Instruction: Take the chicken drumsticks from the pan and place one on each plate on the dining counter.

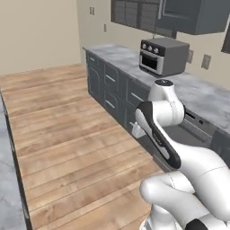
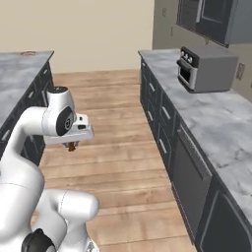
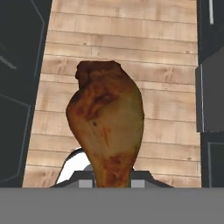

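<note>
You're in a home kitchen: marble counter (image 1: 197,92) over dark cabinets (image 1: 112,85), toaster oven (image 1: 162,55), wall cupboards (image 2: 216,17), wood floor (image 1: 67,134).

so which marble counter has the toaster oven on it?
The long wall counter on the right of the right base view: the grey toaster oven sits near its far end. The other marble counter, across the wood floor at left, carries no oven.

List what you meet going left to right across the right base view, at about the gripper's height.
Dining counter → the robot's arm → gripper shut on a chicken drumstick → bare wooden floor → dark wall cabinets → marble wall counter.
</note>
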You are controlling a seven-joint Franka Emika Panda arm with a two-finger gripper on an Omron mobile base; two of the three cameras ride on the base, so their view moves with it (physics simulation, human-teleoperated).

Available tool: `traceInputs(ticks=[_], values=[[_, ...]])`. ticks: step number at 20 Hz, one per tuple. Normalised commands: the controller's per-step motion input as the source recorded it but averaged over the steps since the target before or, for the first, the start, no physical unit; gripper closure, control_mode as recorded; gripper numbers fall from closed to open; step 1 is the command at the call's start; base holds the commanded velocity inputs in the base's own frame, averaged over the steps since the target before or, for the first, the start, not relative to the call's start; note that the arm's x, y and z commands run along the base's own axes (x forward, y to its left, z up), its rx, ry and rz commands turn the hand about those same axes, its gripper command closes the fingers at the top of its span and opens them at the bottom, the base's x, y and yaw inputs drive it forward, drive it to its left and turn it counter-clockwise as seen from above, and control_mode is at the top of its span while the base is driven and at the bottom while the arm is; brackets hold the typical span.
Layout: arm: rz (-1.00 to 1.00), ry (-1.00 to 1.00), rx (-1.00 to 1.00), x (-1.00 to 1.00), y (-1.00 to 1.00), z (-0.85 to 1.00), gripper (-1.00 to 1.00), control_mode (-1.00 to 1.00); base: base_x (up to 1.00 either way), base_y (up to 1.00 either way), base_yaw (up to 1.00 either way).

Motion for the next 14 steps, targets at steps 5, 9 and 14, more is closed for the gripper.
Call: traceInputs(ticks=[5, 9, 14], values=[[0.0, 0.0, 0.0, 0.0, 0.0, 0.0, 1.0, 1.0, 1.0, 0.0, 0.12], [0.0, 0.0, 0.0, 0.0, 0.0, 0.0, 1.0, 1.0, 1.0, 0.0, 0.09], [0.0, 0.0, 0.0, 0.0, 0.0, 0.0, 1.0, 1.0, 1.0, 0.0, 0.08]])
